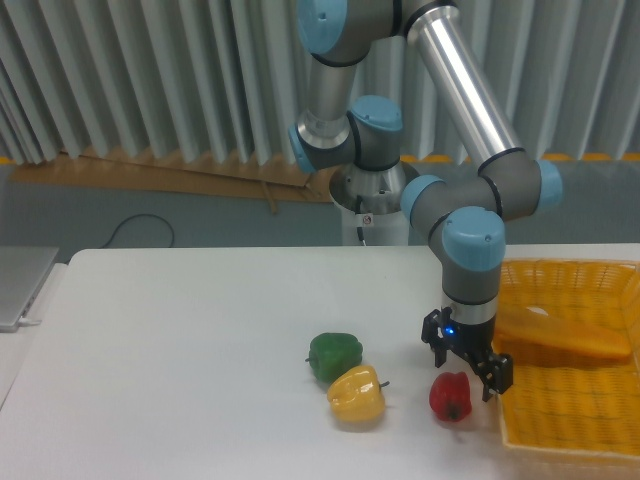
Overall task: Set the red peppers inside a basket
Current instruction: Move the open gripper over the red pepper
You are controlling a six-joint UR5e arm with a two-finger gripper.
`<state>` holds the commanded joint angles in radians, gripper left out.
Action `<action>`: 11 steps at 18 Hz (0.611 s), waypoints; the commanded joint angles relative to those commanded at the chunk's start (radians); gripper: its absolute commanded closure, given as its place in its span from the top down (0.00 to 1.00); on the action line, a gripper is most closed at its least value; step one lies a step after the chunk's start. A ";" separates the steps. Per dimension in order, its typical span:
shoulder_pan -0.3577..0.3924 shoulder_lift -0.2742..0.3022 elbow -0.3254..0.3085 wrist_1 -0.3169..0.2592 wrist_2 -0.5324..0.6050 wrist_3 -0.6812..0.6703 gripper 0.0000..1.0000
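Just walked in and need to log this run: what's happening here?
The robot arm's gripper hovers just right of the red pepper, which sits on the table, not in the basket. The jaws hold nothing I can see. Green pepper and yellow pepper lie to its left.

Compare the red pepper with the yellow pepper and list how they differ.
The red pepper is deep red; the yellow pepper is bright yellow. The red pepper looks slightly smaller than the yellow pepper. The red pepper sits right of the yellow one, nearer the basket and just below the pincer; the yellow pepper lies against the green pepper. Both are glossy and rest on the table.
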<state>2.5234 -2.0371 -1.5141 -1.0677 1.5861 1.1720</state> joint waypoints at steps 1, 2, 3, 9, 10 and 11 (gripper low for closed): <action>0.002 -0.008 0.006 0.000 0.000 0.000 1.00; 0.002 -0.011 0.006 0.000 0.000 0.000 1.00; 0.000 -0.014 0.006 0.000 0.003 0.000 1.00; -0.011 -0.012 -0.003 0.006 0.006 -0.009 1.00; -0.012 -0.014 -0.003 0.006 0.006 -0.009 1.00; -0.018 -0.014 -0.003 0.006 0.005 -0.009 1.00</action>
<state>2.5051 -2.0509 -1.5171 -1.0615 1.5908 1.1628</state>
